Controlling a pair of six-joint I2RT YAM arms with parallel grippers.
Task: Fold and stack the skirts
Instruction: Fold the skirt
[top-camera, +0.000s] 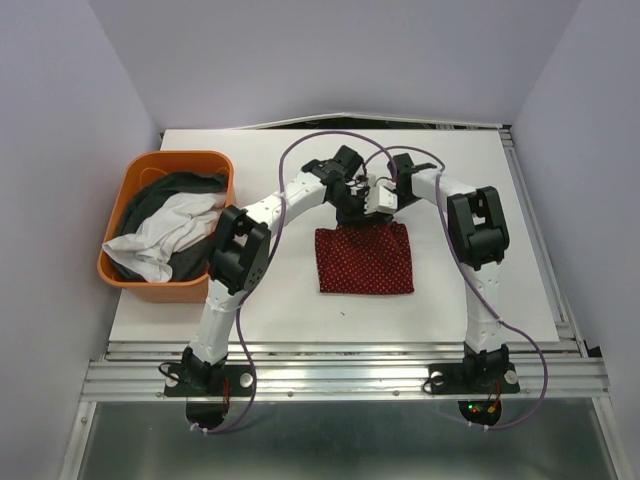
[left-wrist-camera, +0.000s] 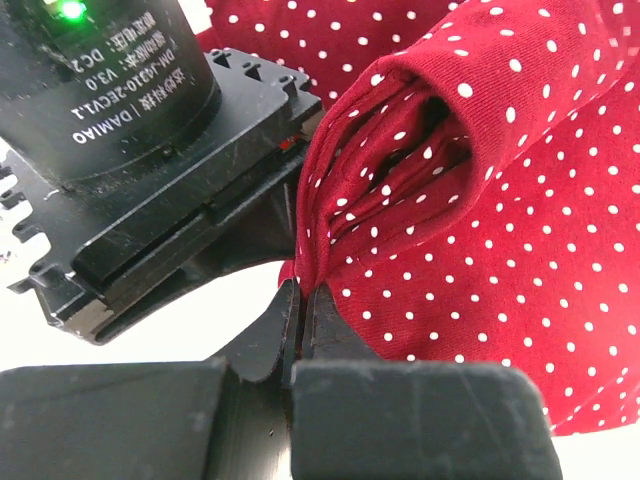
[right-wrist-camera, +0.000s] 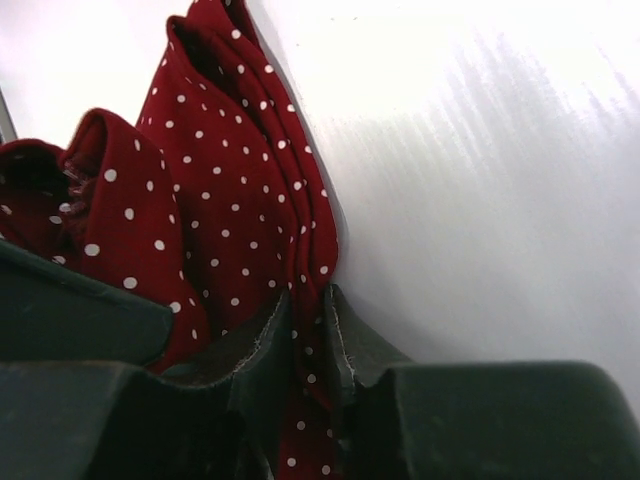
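Observation:
The red skirt (top-camera: 365, 260) with tiny white dots lies as a folded rectangle at the table's middle. Both grippers meet at its far edge. My left gripper (top-camera: 352, 207) is shut on a bunched fold of the red skirt (left-wrist-camera: 480, 220), with the cloth pinched at the fingertips of the left gripper (left-wrist-camera: 300, 295). My right gripper (top-camera: 379, 200) is shut on a layered edge of the red skirt (right-wrist-camera: 220, 200), and cloth runs down between the jaws of the right gripper (right-wrist-camera: 308, 310). The white skirt (top-camera: 170, 235) and the dark grey skirt (top-camera: 180, 190) lie crumpled in the basket.
The orange plastic basket (top-camera: 135, 165) stands at the table's left edge. The right arm's black wrist housing (left-wrist-camera: 130, 130) sits close beside my left fingers. White table (right-wrist-camera: 480, 180) stretches to the right of the red cloth. Purple cables loop over both arms.

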